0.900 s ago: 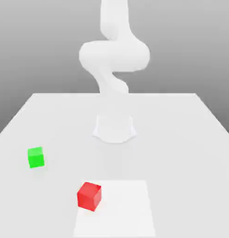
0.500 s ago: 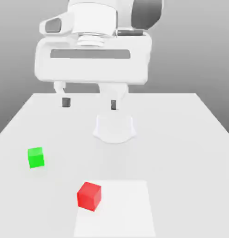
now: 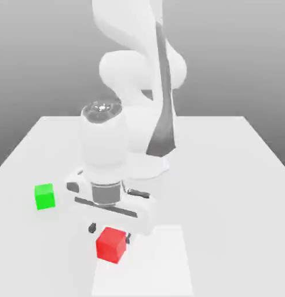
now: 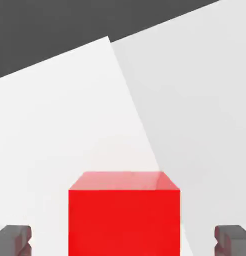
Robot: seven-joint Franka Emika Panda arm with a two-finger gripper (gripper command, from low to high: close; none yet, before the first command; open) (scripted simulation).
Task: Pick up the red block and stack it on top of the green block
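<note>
Red block (image 3: 111, 244) rests on the table (image 3: 226, 174) between the spread-apart gripper (image 3: 110, 232) fingers (image 4: 15, 239).

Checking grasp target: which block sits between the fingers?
The red block: the open gripper straddles it. The green block sits apart, toward the exterior view's left.

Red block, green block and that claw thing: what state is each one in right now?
Red block: resting on the table, between the open fingers, not gripped.
Green block: resting on the table, apart, nothing stacked on it.
Gripper: open, lowered around the red block, fingertips clear of its sides.
</note>
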